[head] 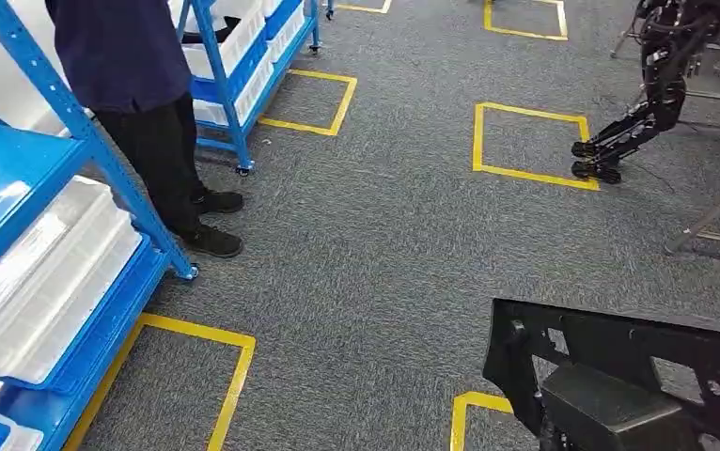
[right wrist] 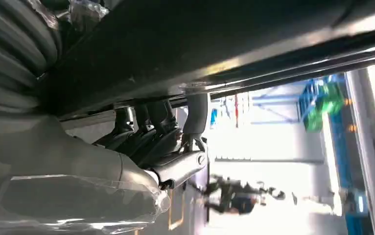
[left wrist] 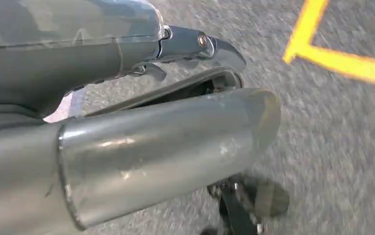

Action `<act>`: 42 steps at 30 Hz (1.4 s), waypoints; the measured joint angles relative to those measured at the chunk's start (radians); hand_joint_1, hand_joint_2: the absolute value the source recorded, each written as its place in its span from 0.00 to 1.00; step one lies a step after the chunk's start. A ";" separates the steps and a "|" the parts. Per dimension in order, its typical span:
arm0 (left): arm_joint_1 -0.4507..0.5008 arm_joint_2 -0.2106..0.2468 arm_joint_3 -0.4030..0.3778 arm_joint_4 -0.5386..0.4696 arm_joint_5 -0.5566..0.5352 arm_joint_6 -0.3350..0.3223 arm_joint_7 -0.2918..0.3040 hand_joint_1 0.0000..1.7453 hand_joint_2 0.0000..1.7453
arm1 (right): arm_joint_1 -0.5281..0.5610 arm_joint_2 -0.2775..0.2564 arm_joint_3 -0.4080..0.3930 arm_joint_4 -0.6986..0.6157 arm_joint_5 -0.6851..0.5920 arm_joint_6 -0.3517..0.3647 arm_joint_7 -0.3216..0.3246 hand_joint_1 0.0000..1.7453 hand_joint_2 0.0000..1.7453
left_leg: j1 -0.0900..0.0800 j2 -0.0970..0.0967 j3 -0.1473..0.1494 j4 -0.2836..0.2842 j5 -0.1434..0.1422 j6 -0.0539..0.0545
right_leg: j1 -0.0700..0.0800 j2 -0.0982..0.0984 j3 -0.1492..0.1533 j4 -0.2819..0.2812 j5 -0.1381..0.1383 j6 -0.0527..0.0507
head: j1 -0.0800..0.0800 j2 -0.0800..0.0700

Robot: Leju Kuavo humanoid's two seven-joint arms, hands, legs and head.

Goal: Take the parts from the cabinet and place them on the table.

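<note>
Carrying is the step in hand, judged from the head view: the black perforated bracket part [head: 638,362] sits at 5 o'clock, low against the robot's body, above grey carpet [head: 384,235] marked with yellow tape squares [head: 530,141].

The right hand [right wrist: 161,139] has its dark fingers [right wrist: 146,132] curled up against the underside of the part's dark edge, gripping it. The left hand [left wrist: 175,98] hangs over carpet; its thumb and fingers are open with nothing visible between them.

Blue shelving with white bins [head: 46,272] stands at 9 o'clock, a person in dark clothing [head: 149,103] at 11 o'clock, and another robot's legs [head: 633,127] at 2 o'clock. The table is not identifiable.

Recommended procedure:
- Maintain a firm grip; the part is wide and held along one edge, so it will likely swing.
- Turn slowly, keeping clear of the person and shelving posts.
- Keep the part level until the table comes into sight.
</note>
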 joint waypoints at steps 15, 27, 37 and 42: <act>0.000 -0.005 -0.016 0.000 0.000 -0.004 0.003 0.00 0.00 | 0.012 0.005 -0.001 -0.014 0.012 -0.010 0.000 1.00 1.00 | 0.003 -0.066 -0.094 0.230 -0.085 -0.042 | 0.014 0.076 0.101 -0.189 0.051 -0.054 | -0.002 0.000; 0.003 -0.010 -0.020 0.000 0.000 -0.011 0.000 0.00 0.00 | 0.017 0.005 0.001 -0.017 0.045 -0.039 0.000 1.00 1.00 | -0.001 -0.049 -0.004 0.003 0.003 0.008 | 0.008 0.016 -0.043 0.081 -0.086 0.000 | 0.002 0.000; -0.008 -0.016 -0.020 0.000 0.000 -0.012 0.000 0.00 0.00 | 0.016 0.005 0.002 -0.017 0.062 -0.056 0.000 1.00 1.00 | -0.011 0.068 0.030 0.005 -0.027 -0.027 | 0.024 -0.042 0.093 -0.179 0.037 -0.026 | 0.002 0.000; -0.006 -0.017 -0.021 0.000 0.000 -0.013 -0.002 0.00 0.00 | 0.013 0.005 0.006 -0.017 0.065 -0.056 0.000 1.00 1.00 | 0.000 -0.060 -0.090 0.263 -0.167 -0.044 | 0.013 0.015 0.098 -0.192 0.047 -0.049 | 0.001 0.000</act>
